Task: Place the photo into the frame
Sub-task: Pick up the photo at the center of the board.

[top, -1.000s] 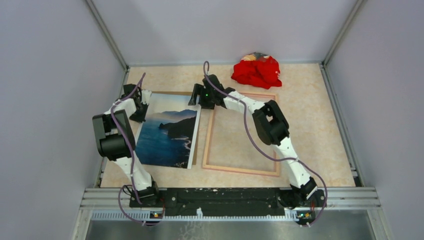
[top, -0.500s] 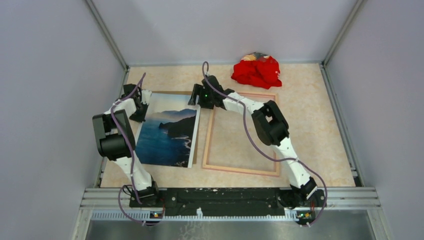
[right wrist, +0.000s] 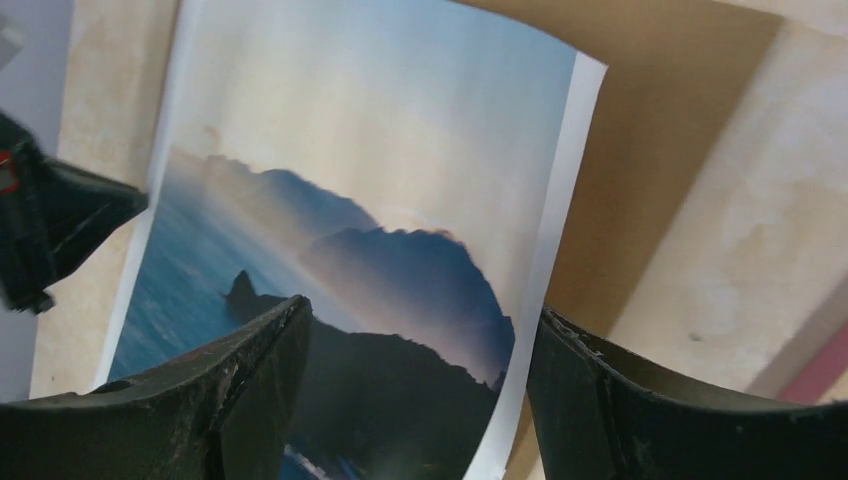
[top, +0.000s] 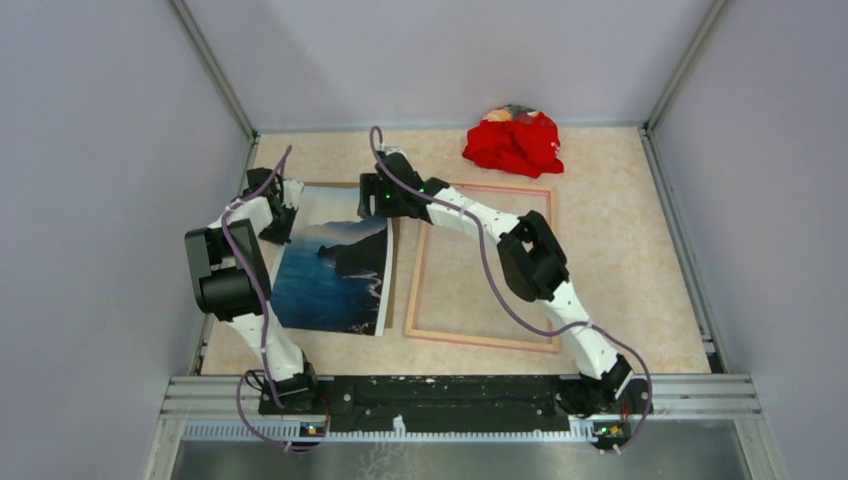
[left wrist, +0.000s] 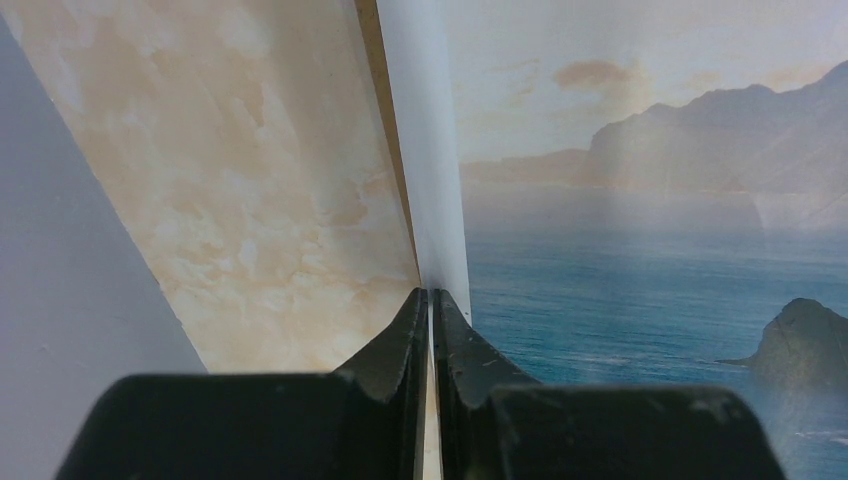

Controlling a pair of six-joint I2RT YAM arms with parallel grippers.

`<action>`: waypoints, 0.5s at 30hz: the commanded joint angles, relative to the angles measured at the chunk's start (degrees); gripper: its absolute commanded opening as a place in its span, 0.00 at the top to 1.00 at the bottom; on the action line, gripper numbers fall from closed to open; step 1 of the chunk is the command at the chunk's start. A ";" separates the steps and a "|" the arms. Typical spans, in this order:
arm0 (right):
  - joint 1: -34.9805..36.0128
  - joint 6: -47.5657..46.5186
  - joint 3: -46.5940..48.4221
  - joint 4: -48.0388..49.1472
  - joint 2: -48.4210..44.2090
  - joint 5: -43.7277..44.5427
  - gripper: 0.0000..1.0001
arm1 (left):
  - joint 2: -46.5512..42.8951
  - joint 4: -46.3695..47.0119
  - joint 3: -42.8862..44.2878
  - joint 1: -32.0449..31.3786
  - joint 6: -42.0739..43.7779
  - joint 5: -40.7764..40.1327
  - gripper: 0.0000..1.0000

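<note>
Left tool (left wrist: 432, 300) is pinching the photo's (left wrist: 640, 250) white edge; right tool (right wrist: 417, 318) is gaping wide over the opposite edge. I'd be closing gently, no creasing.

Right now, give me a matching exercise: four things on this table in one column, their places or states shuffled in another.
1 photo
2 frame
3 red cloth
4 right gripper

A heaped at the far edge
B open over the photo's corner
C pinched by the shut left gripper
D flat, empty, right of the photo

Pairs: 1-C, 2-D, 3-A, 4-B
</note>
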 commanded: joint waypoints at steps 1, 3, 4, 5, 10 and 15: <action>1.89 -2.88 4.36 -1.77 -1.41 1.38 0.26 | 4.11 -0.60 -1.92 -0.65 -0.74 4.87 0.89; 1.82 -2.45 4.05 -1.62 -1.19 1.04 0.26 | 4.05 -0.70 -1.94 -0.68 -0.77 4.88 0.89; 1.76 -2.18 3.95 -1.60 -1.06 0.97 0.26 | 3.97 -0.70 -1.94 -0.69 -0.66 4.89 0.89; 1.67 -1.73 3.81 -1.61 -0.89 0.81 0.26 | 3.86 -0.68 -1.99 -0.72 -0.68 4.88 0.89; -0.10 2.53 -0.51 1.29 -1.75 -3.18 0.33 | 3.54 -0.89 -1.90 -0.73 -0.63 4.95 0.90; -2.21 7.47 -11.51 9.68 -5.98 -7.81 0.50 | 3.60 -0.94 -1.76 -0.68 -0.64 4.90 0.91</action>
